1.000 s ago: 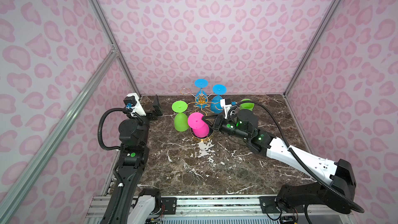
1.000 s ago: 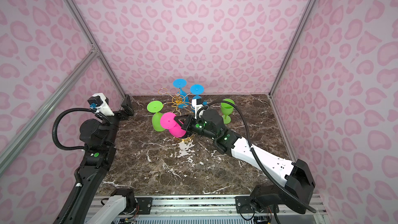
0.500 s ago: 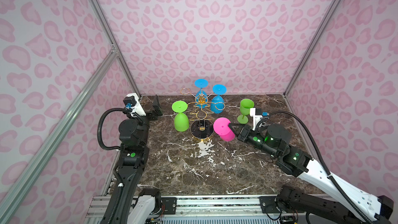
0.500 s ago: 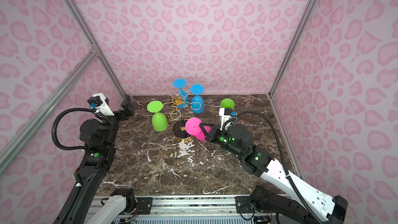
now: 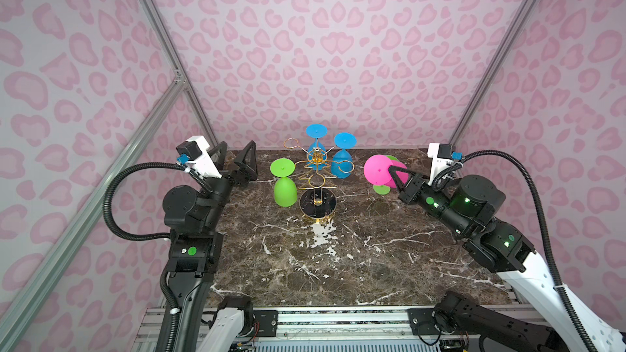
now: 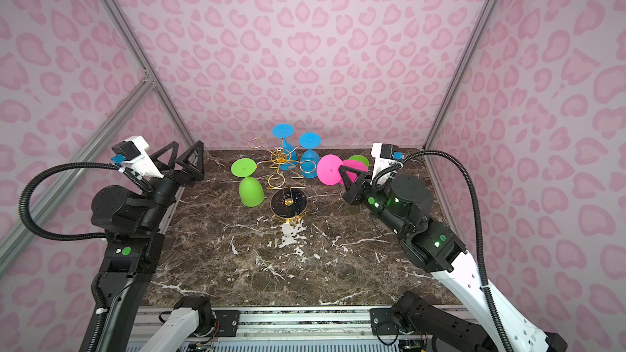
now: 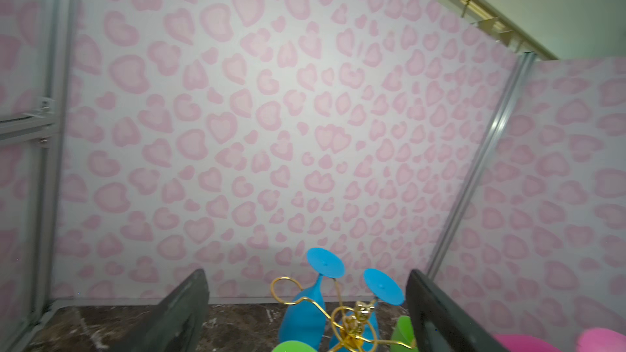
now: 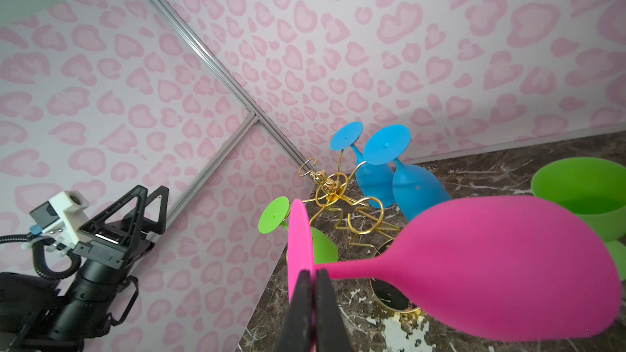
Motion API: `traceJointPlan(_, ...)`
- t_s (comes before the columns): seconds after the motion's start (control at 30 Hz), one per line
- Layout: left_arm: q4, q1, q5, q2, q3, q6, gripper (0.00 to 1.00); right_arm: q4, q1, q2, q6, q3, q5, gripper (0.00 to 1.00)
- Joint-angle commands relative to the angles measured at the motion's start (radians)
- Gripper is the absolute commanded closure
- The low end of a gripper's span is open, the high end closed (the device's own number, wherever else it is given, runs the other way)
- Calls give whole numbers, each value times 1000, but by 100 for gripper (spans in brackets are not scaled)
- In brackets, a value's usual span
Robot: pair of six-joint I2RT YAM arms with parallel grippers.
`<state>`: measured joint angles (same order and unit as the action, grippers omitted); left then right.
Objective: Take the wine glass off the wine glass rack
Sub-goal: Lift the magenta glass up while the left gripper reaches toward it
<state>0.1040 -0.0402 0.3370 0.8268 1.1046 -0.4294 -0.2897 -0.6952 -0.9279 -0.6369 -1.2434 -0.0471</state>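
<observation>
The wine glass rack point(image 5: 316, 172), thin gold wire on a round black base point(image 5: 317, 203), stands at the back middle of the marble table in both top views. A pink wine glass point(image 5: 376, 169) hangs clear of it to the right, tipped on its side. My right gripper point(image 5: 391, 172) is shut on its stem; the right wrist view shows the gripper point(image 8: 313, 272) pinching just behind the pink foot, the bowl point(image 8: 508, 265) large beside it. My left gripper point(image 5: 235, 157) stands open and empty, left of the rack.
Two blue glasses point(image 5: 342, 164) and a green glass point(image 5: 285, 191) hang upside down on the rack. Another green glass point(image 6: 359, 160) stands upright on the table just behind the pink one. Pink patterned walls close in the table on three sides.
My right gripper has carried the pink wine glass from the rack's front arm out to the right and slightly back. The left arm has moved up a little.
</observation>
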Motion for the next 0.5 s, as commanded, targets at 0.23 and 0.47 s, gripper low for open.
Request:
traceJointPlan(0.23, 42, -1, 621, 203, 196, -307, 18, 29, 0, -162, 267, -206, -249, 100)
traceJointPlan(0.47, 43, -58, 829, 320, 287, -364, 26, 87, 0, -282, 326, -333, -432, 100)
